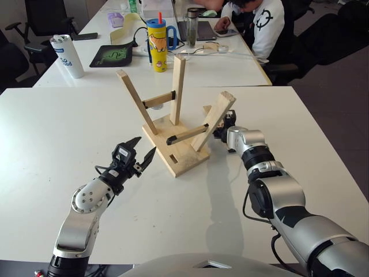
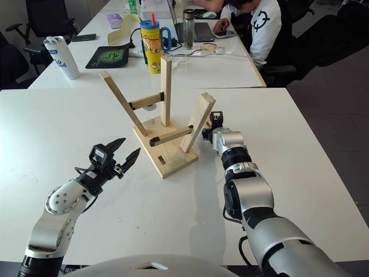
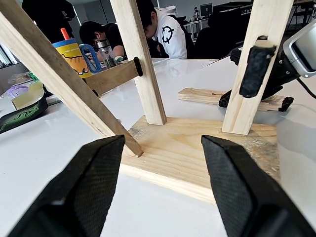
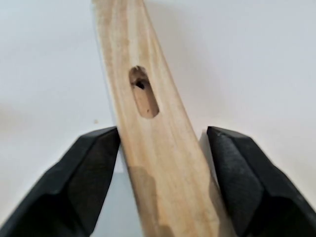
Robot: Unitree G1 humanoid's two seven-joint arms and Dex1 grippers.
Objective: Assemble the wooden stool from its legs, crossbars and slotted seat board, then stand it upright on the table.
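The stool is upside down in the middle of the white bench (image 1: 57,144). Its seat board (image 1: 173,156) lies flat, and three legs (image 1: 178,89) stick up from it, two of them joined by a crossbar, the third holding another crossbar with a free end. A loose leg (image 3: 207,96) with a slot lies flat just behind the board. The right end effector (image 4: 162,131) is open, with one finger on each side of this loose leg; one finger may be touching it. The left end effector (image 1: 145,145) is open too, near the board's left corner but not touching it.
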